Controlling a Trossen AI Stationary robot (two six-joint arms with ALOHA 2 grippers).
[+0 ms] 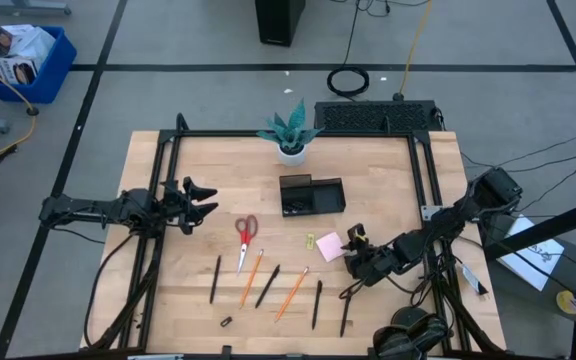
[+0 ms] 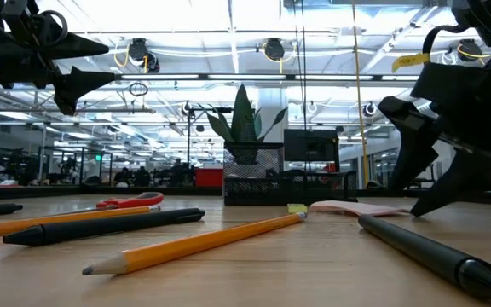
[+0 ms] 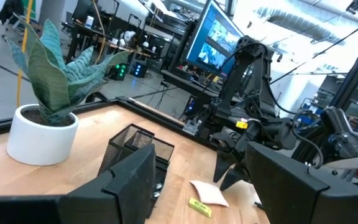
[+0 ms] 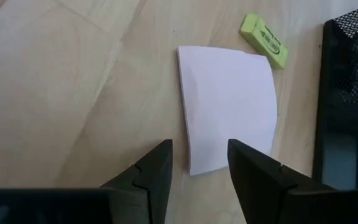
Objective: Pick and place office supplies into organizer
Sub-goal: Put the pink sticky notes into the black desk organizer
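Note:
The pink sticky-note pad (image 1: 329,245) (image 4: 229,106) lies flat on the table, a yellow-green eraser (image 4: 263,40) just beyond it. My right gripper (image 1: 348,254) (image 4: 201,171) is open, slanting down at the pad's near edge. The black mesh organizer (image 1: 311,195) stands mid-table beyond the pad. Red-handled scissors (image 1: 246,235), black pens (image 1: 267,285) and orange pencils (image 1: 291,292) lie along the near half, with a small black clip (image 1: 226,322) by the near edge. My left gripper (image 1: 208,203) (image 3: 204,186) waits open above the table's left side. My right gripper's open fingers (image 4: 253,174) stand at the pad's near edge (image 4: 207,168), slanting down from the table's right and near side. One finger overlaps the pad's corner in the wrist view. I cannot tell whether the tips touch the pad, which lies flat on the table.
A white pot with a teal plant (image 1: 290,135) stands at the far edge behind the organizer. Black frame rails (image 1: 423,170) run along both sides of the table. Two pens (image 1: 317,303) (image 1: 346,310) lie near my right arm.

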